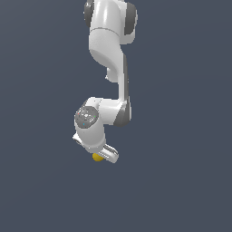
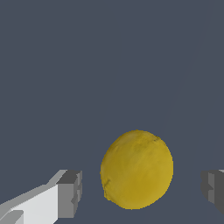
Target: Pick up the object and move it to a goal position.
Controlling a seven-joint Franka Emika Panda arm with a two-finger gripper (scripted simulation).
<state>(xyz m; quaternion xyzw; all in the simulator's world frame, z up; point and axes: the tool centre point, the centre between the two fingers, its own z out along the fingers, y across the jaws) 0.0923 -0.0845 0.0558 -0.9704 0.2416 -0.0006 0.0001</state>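
The object is a small yellow lemon-like ovoid (image 2: 137,169), seen large in the wrist view on the dark grey floor. It lies between my two fingertips, with a gap on each side. One finger (image 2: 65,194) and the other finger (image 2: 214,188) stand apart, so my gripper (image 2: 140,192) is open around the lemon without touching it. In the exterior view the white arm reaches down and the lemon (image 1: 96,157) peeks out from under the gripper (image 1: 105,156), mostly hidden by the hand.
Flat dark grey ground (image 1: 181,181) fills both views. Nothing else shows. No goal marker is visible.
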